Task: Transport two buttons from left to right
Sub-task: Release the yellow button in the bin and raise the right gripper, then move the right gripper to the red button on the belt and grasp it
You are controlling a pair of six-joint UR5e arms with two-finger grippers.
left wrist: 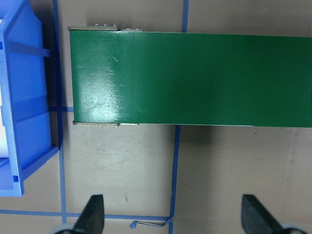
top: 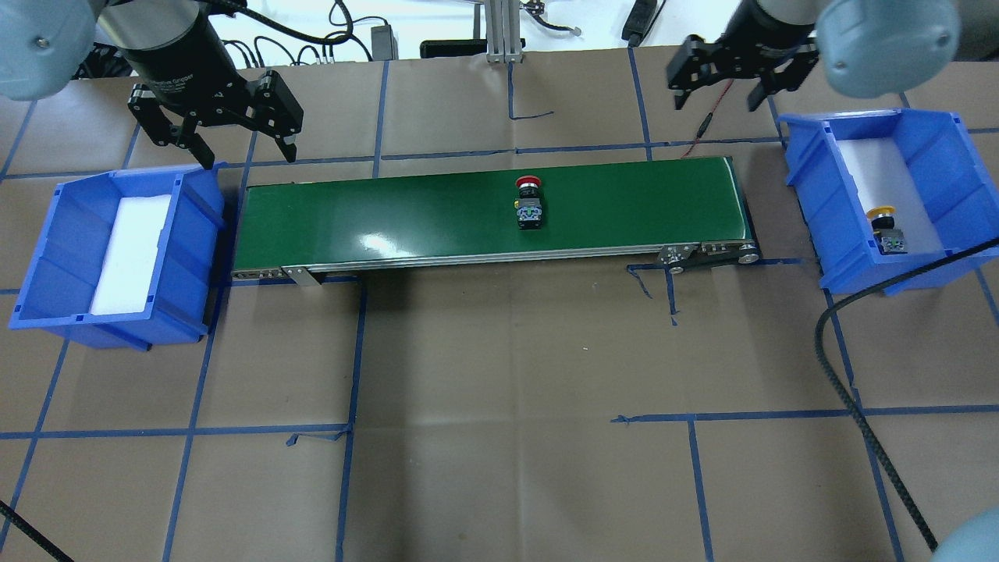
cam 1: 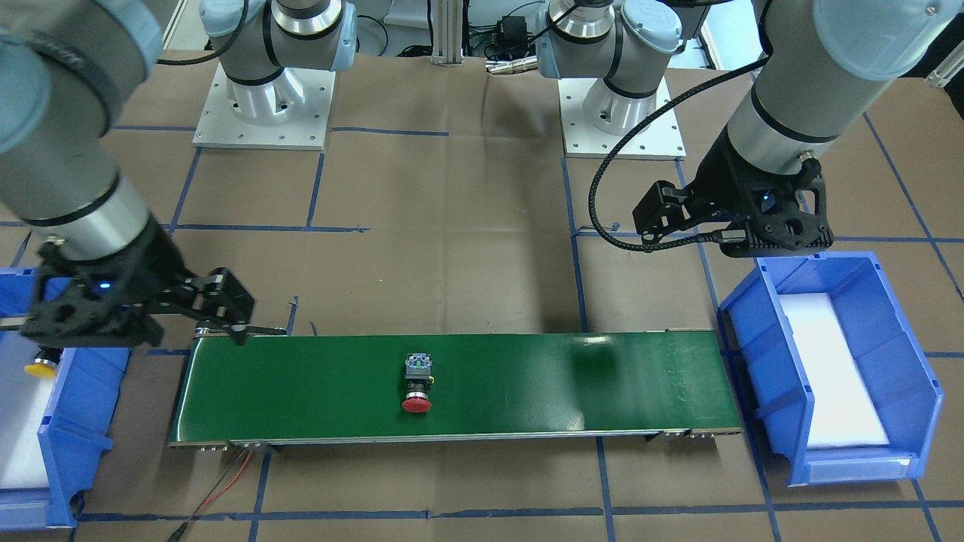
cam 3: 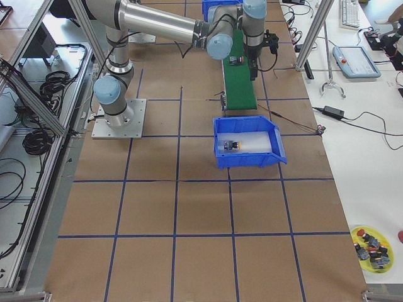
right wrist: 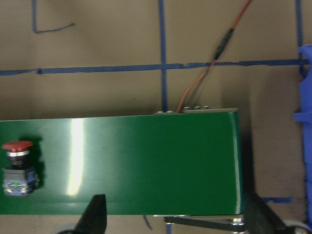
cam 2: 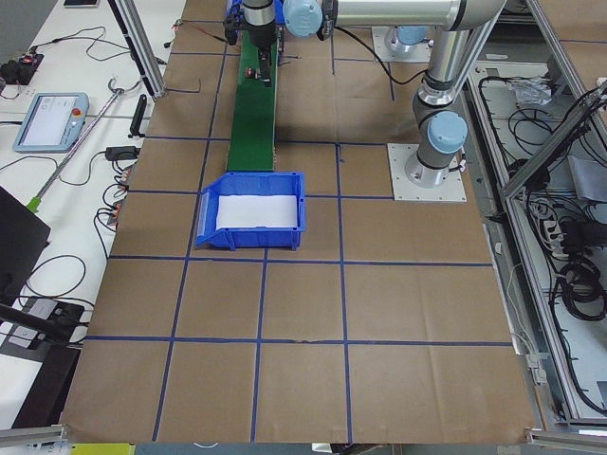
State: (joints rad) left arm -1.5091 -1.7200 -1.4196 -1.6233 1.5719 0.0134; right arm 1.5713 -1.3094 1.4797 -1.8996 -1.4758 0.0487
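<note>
The red button (top: 528,200) lies on its side in the middle of the green conveyor belt (top: 375,222); it also shows in the front view (cam 1: 417,384) and at the left edge of the right wrist view (right wrist: 17,165). The yellow button (top: 887,228) lies in the right blue bin (top: 804,168), and shows in the front view (cam 1: 41,366) too. My left gripper (top: 215,133) is open and empty, above the table behind the belt's left end. My right gripper (top: 722,82) is open and empty, behind the belt's right end.
The left blue bin (top: 199,234) holds only a white foam pad. A red-orange wire (right wrist: 204,78) runs from the belt's far right corner. A black cable (top: 851,375) crosses the near right table. A yellow dish of spare parts (cam 3: 371,246) sits far off.
</note>
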